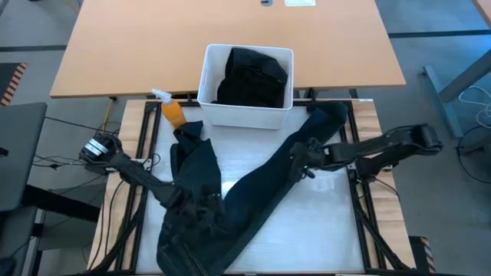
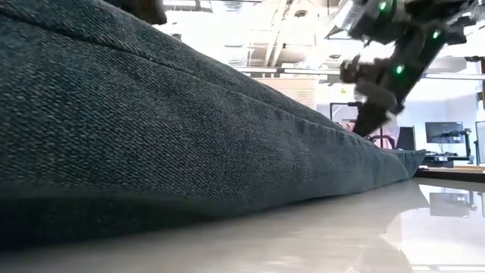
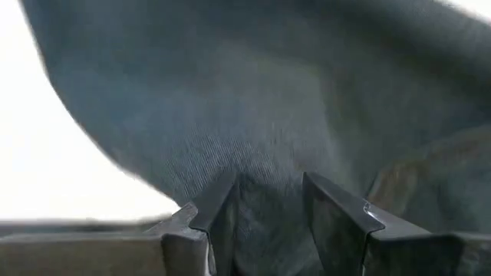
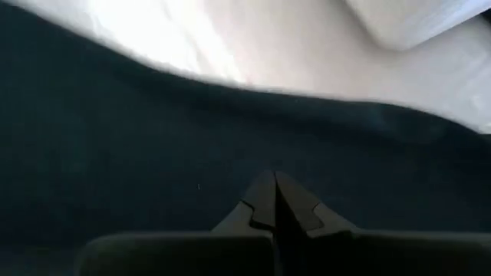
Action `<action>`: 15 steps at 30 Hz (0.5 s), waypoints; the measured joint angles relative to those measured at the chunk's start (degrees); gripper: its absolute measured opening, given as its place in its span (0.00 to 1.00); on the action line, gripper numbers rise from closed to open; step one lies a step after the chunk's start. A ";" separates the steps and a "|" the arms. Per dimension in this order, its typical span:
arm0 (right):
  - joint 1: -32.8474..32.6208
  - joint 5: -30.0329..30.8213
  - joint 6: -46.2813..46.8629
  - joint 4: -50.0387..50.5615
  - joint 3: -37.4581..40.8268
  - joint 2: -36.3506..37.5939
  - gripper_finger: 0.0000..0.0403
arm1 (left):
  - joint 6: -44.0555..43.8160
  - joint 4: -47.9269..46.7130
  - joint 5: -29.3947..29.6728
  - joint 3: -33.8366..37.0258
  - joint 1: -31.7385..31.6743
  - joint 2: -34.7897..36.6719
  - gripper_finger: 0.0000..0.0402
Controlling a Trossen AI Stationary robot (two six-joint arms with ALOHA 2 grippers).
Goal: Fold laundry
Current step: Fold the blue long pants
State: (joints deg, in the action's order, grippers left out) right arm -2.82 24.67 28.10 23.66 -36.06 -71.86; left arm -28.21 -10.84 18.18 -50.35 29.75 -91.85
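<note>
The laundry on the table is a pair of dark navy trousers (image 1: 245, 192). They lie slantwise on the white tabletop, bunched at the near left, with one leg reaching to the far right (image 1: 330, 119) and the other toward the far left (image 1: 192, 149). My left gripper (image 1: 196, 205) sits on the bunched part, shut on cloth (image 3: 268, 184). My right gripper (image 1: 298, 161) is shut, its tips down at the long leg (image 4: 274, 178). In the low view the trousers (image 2: 189, 136) fill the foreground, with my right gripper (image 2: 362, 129) behind them. My left gripper pinches a bunch of the trousers' cloth (image 3: 265, 211) between its two fingers (image 3: 337, 218), slanting down from the table's left side; how many layers I cannot tell. The cloth around it rests on the table. My right gripper's shut fingertips (image 4: 265, 195) point slanting down at the long leg (image 4: 192, 153). Whether they pinch cloth or only touch it I cannot tell.
A white plastic bin (image 1: 211, 100) holding black clothing (image 1: 253, 77) stands at the far edge. An orange spray bottle (image 1: 173, 111) lies to its left. Bare white tabletop (image 1: 322, 222) shows at the near right. A wooden table (image 1: 153, 46) lies beyond.
</note>
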 joint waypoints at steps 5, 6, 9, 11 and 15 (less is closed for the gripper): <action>-1.67 -6.00 2.91 -2.69 0.05 -6.17 0.05 | -8.73 -8.61 -4.45 2.90 0.57 0.02 0.33; -2.32 -7.48 3.95 -2.69 0.05 -7.19 0.05 | -10.34 -11.34 -4.75 2.98 0.96 0.02 0.33; -4.87 -14.62 6.94 -3.03 0.05 -9.02 0.05 | -13.48 -18.03 -6.00 2.80 1.89 0.15 0.33; -7.11 -19.88 9.52 -2.97 -0.24 -9.48 0.05 | -14.59 -21.63 -6.82 2.83 2.54 0.59 0.33; -12.59 -26.44 11.67 -2.81 -2.75 -8.79 0.05 | -15.90 -31.00 -5.94 1.13 3.43 1.84 0.33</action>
State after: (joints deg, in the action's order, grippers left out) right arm -15.41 -1.76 39.78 20.86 -38.81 -80.65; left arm -44.11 -41.85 12.24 -49.22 33.18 -90.02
